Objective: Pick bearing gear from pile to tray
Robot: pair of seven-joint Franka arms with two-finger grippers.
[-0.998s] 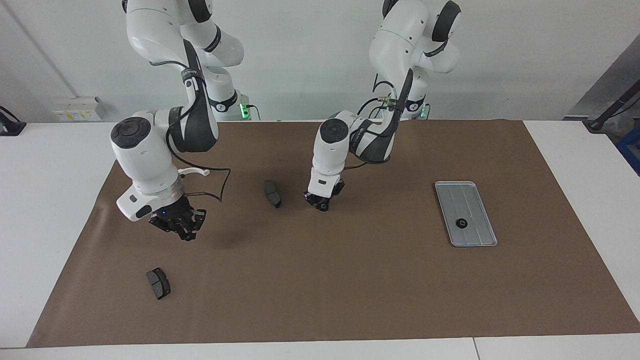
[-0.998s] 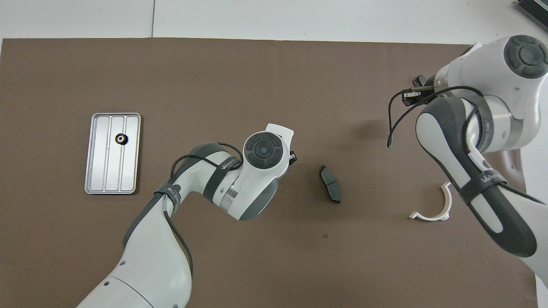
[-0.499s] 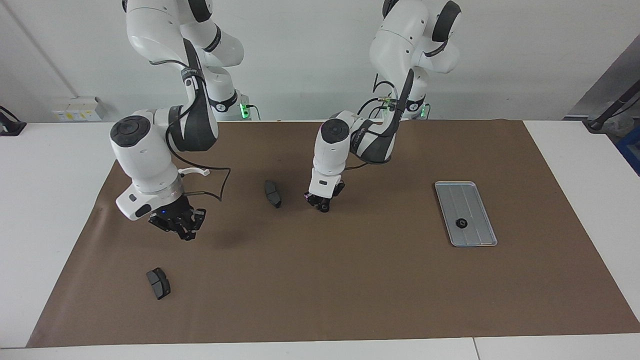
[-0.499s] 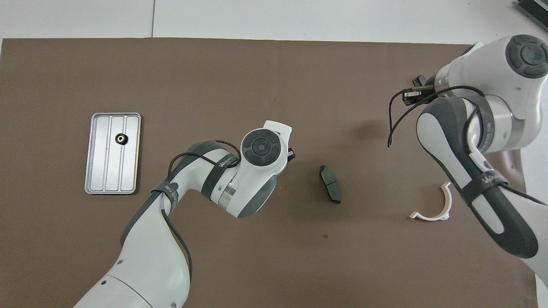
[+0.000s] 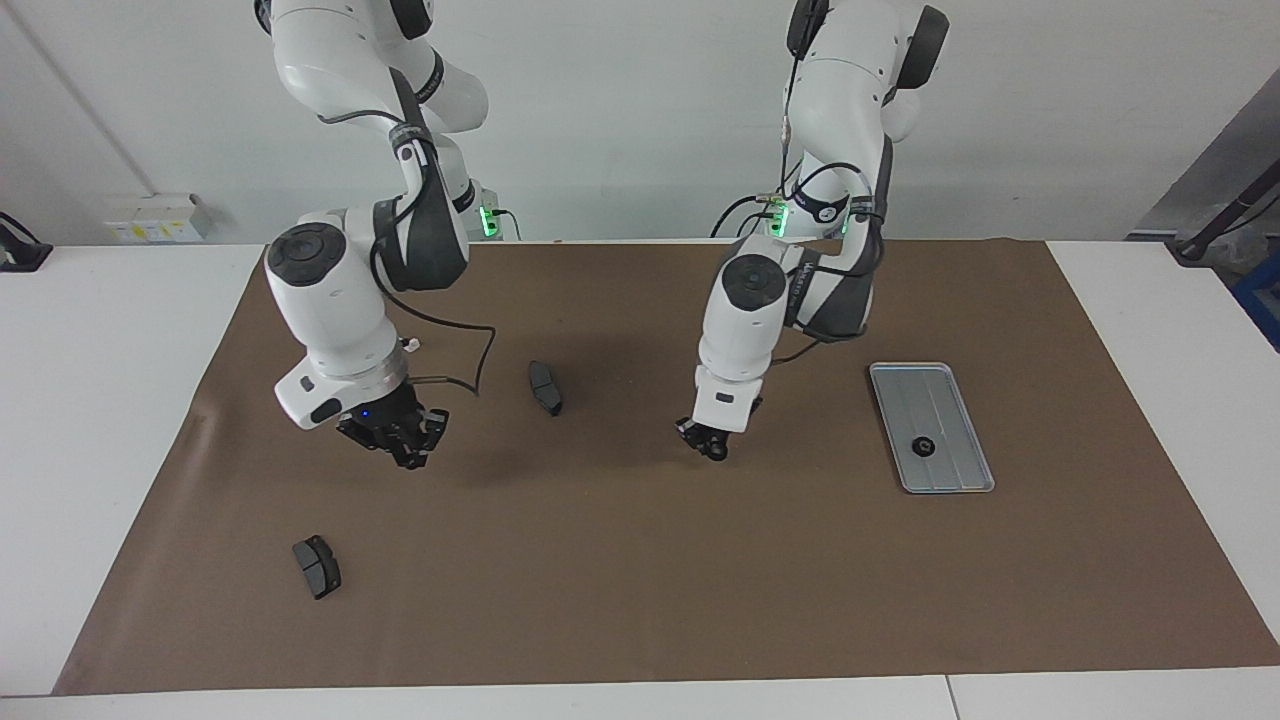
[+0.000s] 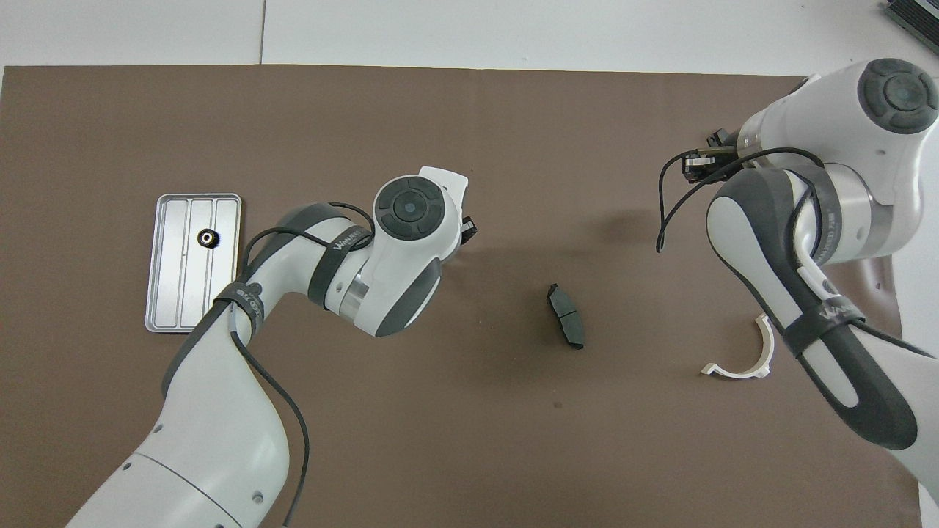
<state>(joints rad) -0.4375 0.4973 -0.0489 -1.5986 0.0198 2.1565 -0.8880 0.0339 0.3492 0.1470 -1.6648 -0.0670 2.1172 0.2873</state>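
Note:
The silver ridged tray (image 5: pixel 950 400) lies toward the left arm's end of the mat, with one small black gear (image 5: pixel 922 446) in it; it also shows in the overhead view (image 6: pixel 176 293). My left gripper (image 5: pixel 707 445) hangs low over the mat between the nearer brake pad (image 5: pixel 545 387) and the tray, its fingers close together on something small and dark. My right gripper (image 5: pixel 400 450) is nearly closed on something small, raised over the mat between the two brake pads. The other brake pad (image 5: pixel 317 566) lies farther from the robots. No loose gears show on the mat.
A white curved bracket (image 6: pixel 741 359) lies near the right arm's base and is mostly hidden by that arm in the facing view. The brown mat (image 5: pixel 640 580) covers the white table. The right arm's black cable (image 5: pixel 470 370) hangs beside its wrist.
My left gripper has risen off the mat beside the nearer brake pad and moved toward the tray. My right gripper has shifted a little toward the middle of the mat.

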